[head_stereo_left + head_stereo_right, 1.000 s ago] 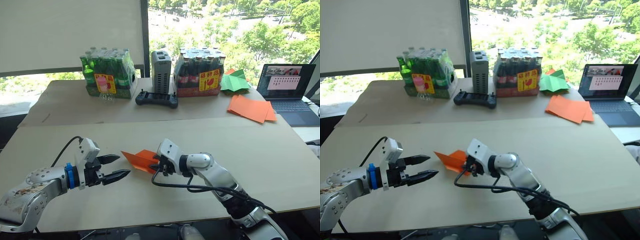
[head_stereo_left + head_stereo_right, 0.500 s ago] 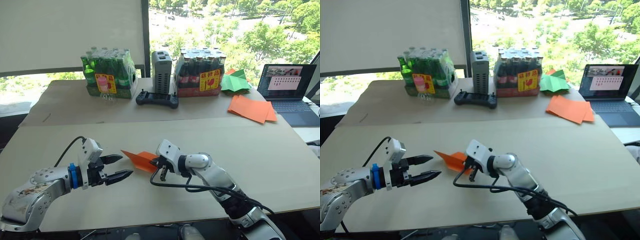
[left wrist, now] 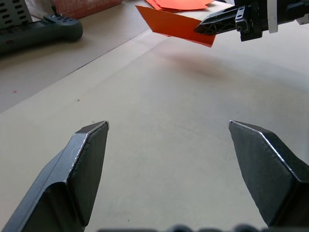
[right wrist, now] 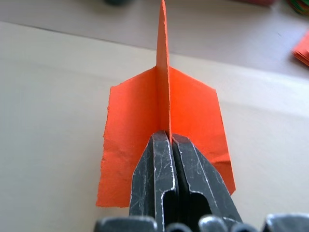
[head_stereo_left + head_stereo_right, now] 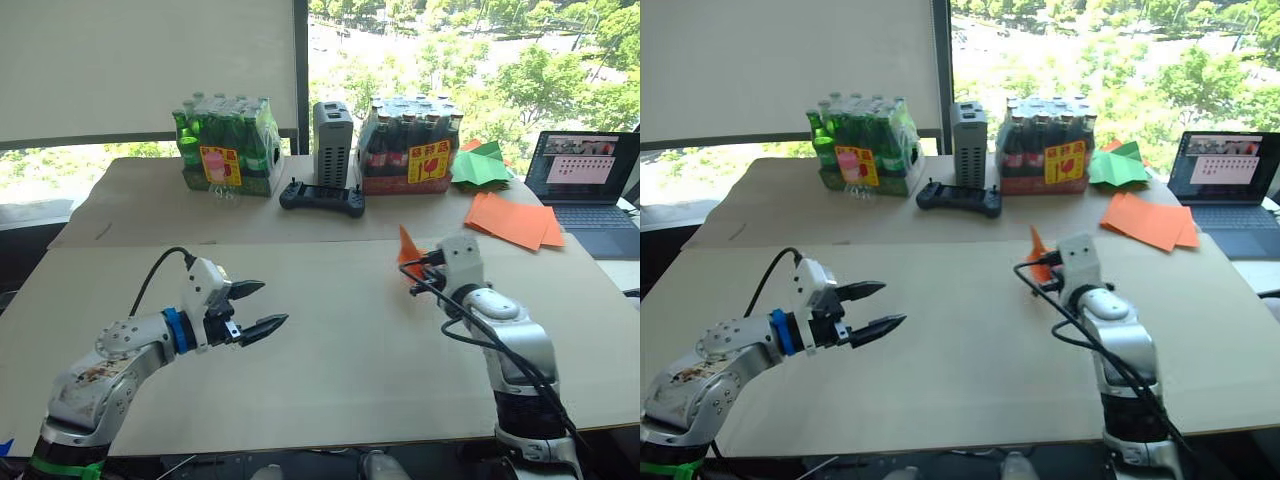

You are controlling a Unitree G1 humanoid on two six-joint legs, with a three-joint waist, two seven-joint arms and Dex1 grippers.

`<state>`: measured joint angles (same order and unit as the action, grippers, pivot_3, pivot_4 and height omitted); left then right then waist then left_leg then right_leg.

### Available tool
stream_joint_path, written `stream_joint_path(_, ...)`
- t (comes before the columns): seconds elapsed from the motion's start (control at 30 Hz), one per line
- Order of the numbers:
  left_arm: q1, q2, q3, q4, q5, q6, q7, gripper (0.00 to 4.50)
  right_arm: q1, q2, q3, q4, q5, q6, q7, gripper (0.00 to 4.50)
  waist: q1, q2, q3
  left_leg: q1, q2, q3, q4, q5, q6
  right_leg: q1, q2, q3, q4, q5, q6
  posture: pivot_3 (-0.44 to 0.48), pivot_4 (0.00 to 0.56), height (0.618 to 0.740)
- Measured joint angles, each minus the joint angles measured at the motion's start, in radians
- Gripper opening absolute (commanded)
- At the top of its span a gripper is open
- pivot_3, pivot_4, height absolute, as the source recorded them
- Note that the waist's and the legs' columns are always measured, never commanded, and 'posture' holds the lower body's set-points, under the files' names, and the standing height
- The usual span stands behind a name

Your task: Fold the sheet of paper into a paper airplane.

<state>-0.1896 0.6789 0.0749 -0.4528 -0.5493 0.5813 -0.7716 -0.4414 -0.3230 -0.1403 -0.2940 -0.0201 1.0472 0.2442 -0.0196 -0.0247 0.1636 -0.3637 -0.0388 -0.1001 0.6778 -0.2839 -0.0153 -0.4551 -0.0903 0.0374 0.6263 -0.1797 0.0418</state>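
Right wrist view: right pincer (image 4: pixel 169 140) clenched on the paper airplane (image 4: pixel 164 145), its centre fin upright between the fingers.
Right arm: forearm raised, airplane held above the worktop (image 5: pixel 340 350).
Left arm: stretched low, left pincer (image 5: pixel 262 308) spread and holding nothing.
Labels: yellow-red stickers on the bottle packs (image 5: pixel 225 150), unreadable.

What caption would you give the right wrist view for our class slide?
The right gripper, shut on the folded orange paper airplane, holds it above the table, wings spread to either side.
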Motion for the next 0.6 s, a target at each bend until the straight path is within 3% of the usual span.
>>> stream_joint_path(0.33,-0.043,-0.019,-0.065,0.036,0.015,-0.038,-0.056,4.22,-0.007,-0.020,-0.049,0.076,0.004,0.052,-0.061,0.07,-0.025,0.000,0.000,0.001,0.000,0.002,0.000,0.000,0.000,0.000,0.001,0.001,0.001,0.000,0.000,0.000,0.150,0.723)
stream_joint_path(0.43,-0.045,-0.020,-0.068,0.037,0.018,-0.040,-0.065,4.22,-0.012,-0.020,-0.053,0.095,0.010,0.050,-0.065,0.84,-0.024,0.000,0.000,0.001,0.000,0.002,0.000,0.000,0.000,0.000,0.001,0.002,0.001,0.000,0.000,0.000,0.150,0.723)
stream_joint_path(0.6,-0.044,-0.020,-0.069,0.037,0.020,-0.043,-0.071,4.22,-0.020,-0.004,-0.081,0.108,0.044,0.021,-0.075,2.64,-0.025,0.000,0.000,0.000,0.000,0.002,0.000,0.000,0.000,0.000,0.001,0.002,0.001,0.000,0.000,0.000,0.150,0.723)
